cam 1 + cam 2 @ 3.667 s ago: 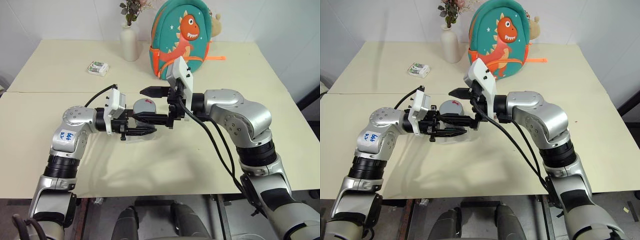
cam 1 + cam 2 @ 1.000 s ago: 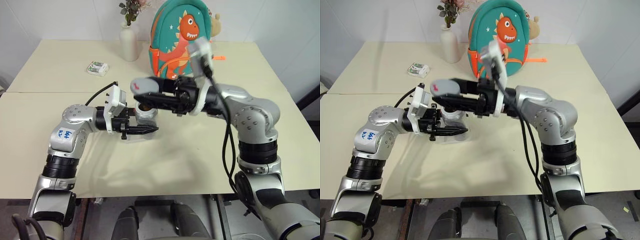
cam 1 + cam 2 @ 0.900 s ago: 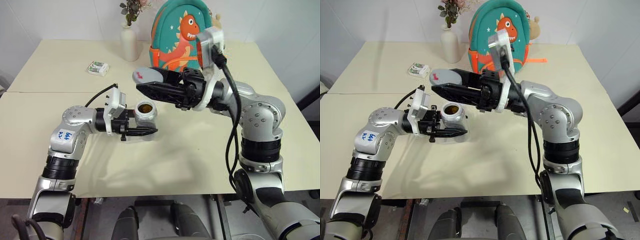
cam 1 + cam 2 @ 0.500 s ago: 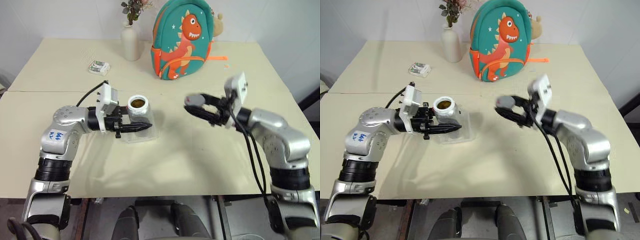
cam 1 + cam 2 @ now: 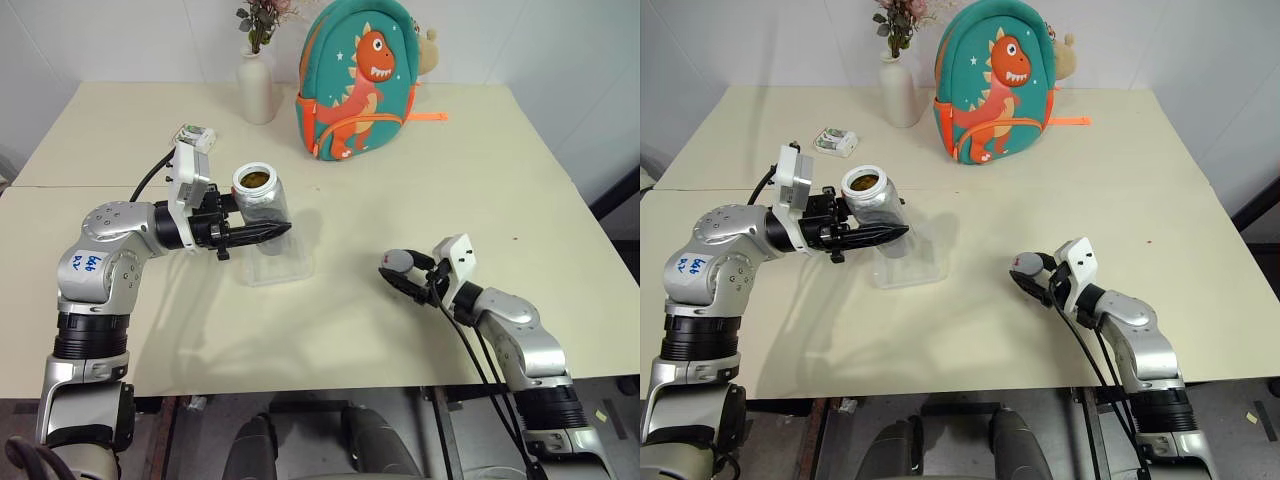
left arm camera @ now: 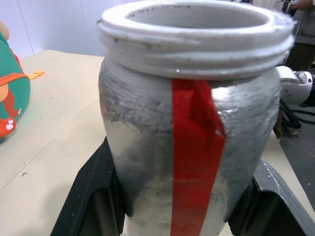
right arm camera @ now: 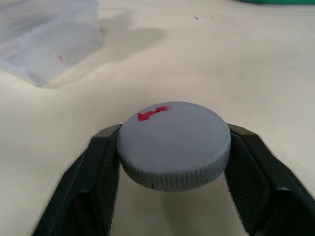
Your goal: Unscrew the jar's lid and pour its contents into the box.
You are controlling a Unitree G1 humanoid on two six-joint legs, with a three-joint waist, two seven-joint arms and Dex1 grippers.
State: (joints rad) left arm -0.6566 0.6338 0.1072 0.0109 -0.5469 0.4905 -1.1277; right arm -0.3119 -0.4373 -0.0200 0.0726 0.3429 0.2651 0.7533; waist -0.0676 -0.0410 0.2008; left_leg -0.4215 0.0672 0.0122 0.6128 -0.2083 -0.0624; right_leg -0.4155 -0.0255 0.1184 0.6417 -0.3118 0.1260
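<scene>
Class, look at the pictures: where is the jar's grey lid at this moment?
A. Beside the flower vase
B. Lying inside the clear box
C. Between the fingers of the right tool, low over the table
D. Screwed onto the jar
C: the lid sits between the right tool's fingers, far from the open jar.

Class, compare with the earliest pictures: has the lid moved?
Yes. The lid has left the jar near the backpack and now sits low between the right gripper's fingers, nearer the table's front edge.

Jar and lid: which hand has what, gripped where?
Left hand grips the open jar around its body, above the box. The lid sits rim-wise between the right hand's fingers; clamped or released cannot be told.
</scene>
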